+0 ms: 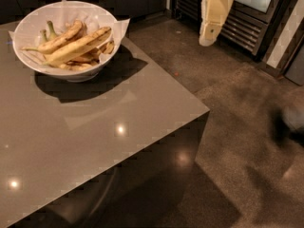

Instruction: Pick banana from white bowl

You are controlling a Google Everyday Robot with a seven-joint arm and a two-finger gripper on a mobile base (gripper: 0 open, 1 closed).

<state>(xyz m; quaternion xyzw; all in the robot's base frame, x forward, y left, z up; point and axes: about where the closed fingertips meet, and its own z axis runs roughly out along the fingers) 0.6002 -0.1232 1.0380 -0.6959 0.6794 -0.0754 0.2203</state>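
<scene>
The white bowl (71, 73) lined with white paper stands at the far left of the grey table. In it, the banana (78, 46) lies on top, long and nearly straight, with dark streaks at its right end. A thinner curved banana (58, 40) with a green stem lies just behind it, and small brownish pieces lie underneath. My gripper (212, 20), cream-coloured, hangs at the top right. It is over the floor beyond the table, far to the right of the bowl, and holds nothing that I can see.
The grey table (118, 151) ends in a corner at the right front. Dark floor (228, 89) lies beyond it. A cabinet with a metal grille (247, 23) stands at the back right. A blurred dark shape (287, 125) is at the right edge.
</scene>
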